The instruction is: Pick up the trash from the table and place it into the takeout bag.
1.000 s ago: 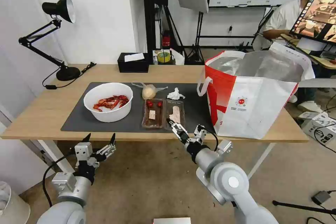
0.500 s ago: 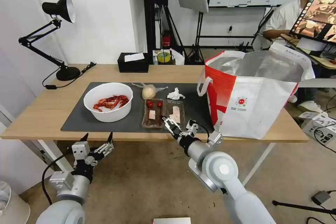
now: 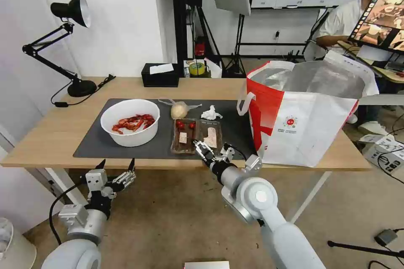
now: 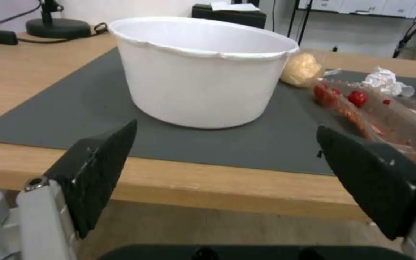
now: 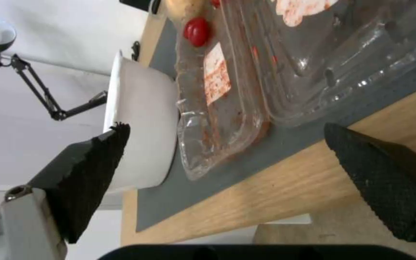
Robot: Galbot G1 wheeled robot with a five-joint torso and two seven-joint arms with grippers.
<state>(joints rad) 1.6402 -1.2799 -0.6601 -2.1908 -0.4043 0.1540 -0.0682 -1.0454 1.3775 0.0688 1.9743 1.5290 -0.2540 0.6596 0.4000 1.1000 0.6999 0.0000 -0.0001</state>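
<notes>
The trash lies on the table's point(image 3: 50, 134) dark mat point(image 3: 90, 145): a white bowl point(image 3: 132, 138) of red shells, a clear bag with a beige lump point(image 3: 179, 110), a crumpled tissue point(image 3: 211, 113) and two clear trays point(image 3: 184, 136) point(image 3: 211, 132). My right gripper point(image 3: 212, 149) is open at the table's front edge, just before the trays' near ends. In the right wrist view the trays point(image 5: 217, 90) point(image 5: 323, 54) sit ahead of the spread fingers point(image 5: 87, 169). My left gripper point(image 3: 117, 164) is open in front of the front edge, facing the bowl point(image 4: 200, 76). The takeout bag point(image 3: 307, 122) stands open at the right.
A black desk lamp point(image 3: 71, 12) stands at the back left with its cord on the table. A black tissue box point(image 3: 160, 75) sits at the back edge and a yellow tape roll point(image 3: 196, 68) is behind the table. Bare wood lies left of the mat.
My right gripper has moved forward and to the left, up to the trays' near ends. My left arm has barely moved.
</notes>
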